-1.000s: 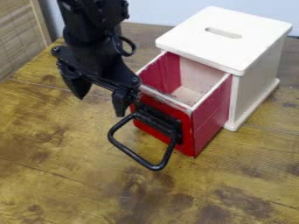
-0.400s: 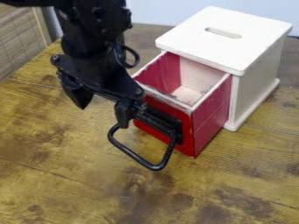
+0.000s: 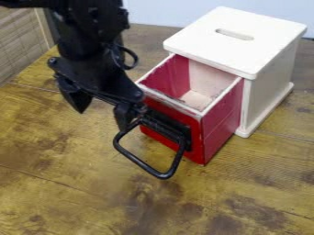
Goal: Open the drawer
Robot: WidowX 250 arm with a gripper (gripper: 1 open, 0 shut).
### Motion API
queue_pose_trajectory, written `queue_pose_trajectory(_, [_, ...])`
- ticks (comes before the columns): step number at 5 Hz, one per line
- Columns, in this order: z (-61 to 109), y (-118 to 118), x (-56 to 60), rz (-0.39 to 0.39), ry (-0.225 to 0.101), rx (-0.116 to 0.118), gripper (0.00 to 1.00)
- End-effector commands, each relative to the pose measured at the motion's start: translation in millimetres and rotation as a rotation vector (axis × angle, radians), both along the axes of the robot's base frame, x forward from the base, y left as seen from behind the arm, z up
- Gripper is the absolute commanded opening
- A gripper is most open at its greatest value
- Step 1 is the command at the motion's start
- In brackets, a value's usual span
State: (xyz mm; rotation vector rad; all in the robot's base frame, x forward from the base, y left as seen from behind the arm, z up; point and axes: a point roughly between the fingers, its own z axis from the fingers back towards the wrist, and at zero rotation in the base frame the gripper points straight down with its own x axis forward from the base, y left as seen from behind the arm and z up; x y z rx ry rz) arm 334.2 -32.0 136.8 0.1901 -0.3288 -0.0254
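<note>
The red drawer (image 3: 196, 106) stands pulled out of the cream wooden box (image 3: 240, 46), with pale wood showing inside. A black bracket and a large black loop handle (image 3: 150, 151) sit on its front, the loop resting on the table. My black gripper (image 3: 95, 103) hangs just left of the drawer's front, above and left of the handle. Its two fingers (image 3: 124, 117) are spread apart and hold nothing.
The cream box with a slotted top stands at the back right on the worn wooden table (image 3: 73, 193). A pale slatted panel (image 3: 18, 41) runs along the far left edge.
My gripper has drifted a little to the left and away from the drawer's front. The drawer and its handle have not moved.
</note>
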Motion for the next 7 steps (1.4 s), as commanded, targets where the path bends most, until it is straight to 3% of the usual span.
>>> queue_pose_trajectory(1, [20.1, 4, 10.0, -0.057, -0.061, -0.018, 1.0])
queue_pose_trajectory(2, [19.0, -2, 13.7, -0.127, -0.053, -0.017, 1.0])
queue_pose_trajectory(4, [18.4, -21, 6.7, -0.044, -0.032, -0.012, 1.0])
queue_pose_trajectory(5, [17.5, -24, 6.8, -0.032, -0.044, -0.001, 1.0])
queue_pose_trajectory(6, [16.8, -20, -1.9, -0.053, -0.052, 0.008, 1.0])
queue_pose_trajectory(7, [23.4, -14, -2.9, -0.079, -0.055, 0.006, 1.0])
